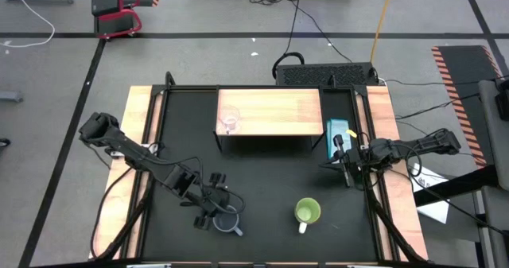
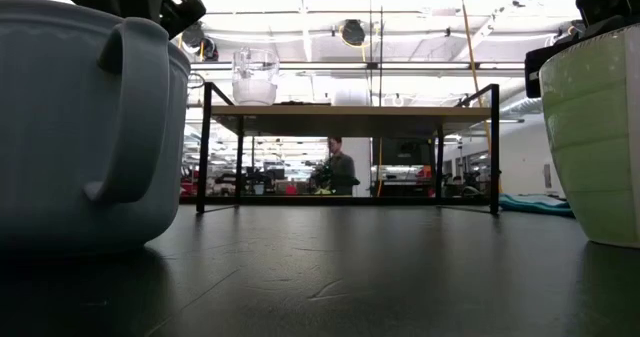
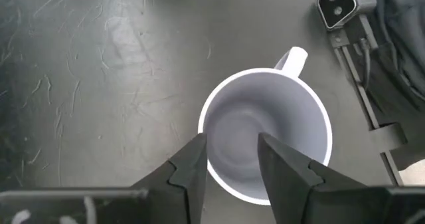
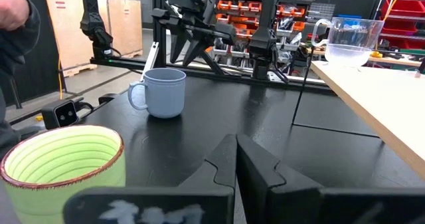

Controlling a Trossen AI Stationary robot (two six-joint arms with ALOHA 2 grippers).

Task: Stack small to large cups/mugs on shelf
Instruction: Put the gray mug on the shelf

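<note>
from above, the glass [image 1: 230, 121] stands upright on the shelf [image 1: 270, 113] at its left end; the grey mug [image 1: 227, 221] sits on the table under the left gripper [image 1: 211, 208], the green mug [image 1: 307, 212] to its right, handle toward the near edge. the right gripper [image 1: 343, 166] waits beside the shelf.

low down, the glass [image 2: 254, 75] looks empty, though glare blurs it.

at the left wrist, released fingers [image 3: 192, 167] straddle the empty mug's [image 3: 265, 141] rim.

at the right wrist, fingers [image 4: 222, 161] clenched on nothing.

Shelf [image 1: 270, 113] top: clear glass cup [image 1: 230, 121] at one end, rest of board bare. Open black desk [image 1: 270, 180] between shelf and near mugs. Grey-blue mug [image 1: 227, 220] under left hand [image 1: 213, 207]; lime-green mug [image 1: 307, 212] apart, nothing above it. Teal box [image 1: 337, 133] beside shelf, near right hand [image 1: 343, 166].
</note>
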